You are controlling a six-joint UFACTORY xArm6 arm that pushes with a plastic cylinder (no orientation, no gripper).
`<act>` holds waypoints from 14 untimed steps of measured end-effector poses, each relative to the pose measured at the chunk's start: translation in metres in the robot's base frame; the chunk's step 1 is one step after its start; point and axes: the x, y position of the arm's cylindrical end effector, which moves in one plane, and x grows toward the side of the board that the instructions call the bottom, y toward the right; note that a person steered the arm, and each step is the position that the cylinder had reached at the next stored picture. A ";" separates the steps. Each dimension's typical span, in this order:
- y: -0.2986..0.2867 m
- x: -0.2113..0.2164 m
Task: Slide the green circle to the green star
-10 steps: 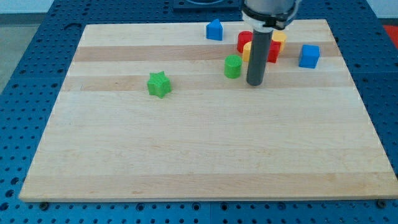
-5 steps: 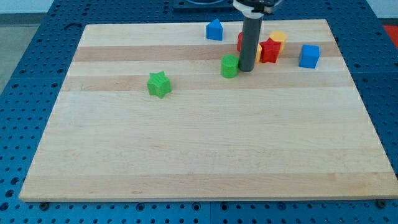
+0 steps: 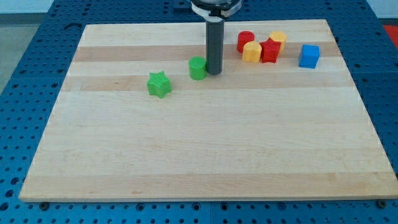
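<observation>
The green circle (image 3: 198, 68) sits on the wooden board, left of centre near the view's top. My tip (image 3: 214, 73) is right against the circle's right side. The green star (image 3: 159, 84) lies to the circle's left and a little lower, a short gap apart from it. The dark rod rises straight up from the tip to the view's top edge.
A cluster at the view's top right holds a red cylinder (image 3: 245, 41), a yellow block (image 3: 252, 52), a red block (image 3: 270, 51) and another yellow block (image 3: 277, 39). A blue cube (image 3: 309, 56) stands further right. The wooden board (image 3: 199, 155) rests on a blue perforated table.
My tip has moved left from beside the red and yellow cluster, met the green circle's right side and pushed it left toward the green star. The blue block by the rod is hidden now.
</observation>
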 end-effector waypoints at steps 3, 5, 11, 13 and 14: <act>-0.033 0.010; -0.059 -0.007; -0.080 -0.019; -0.097 -0.019; -0.100 -0.019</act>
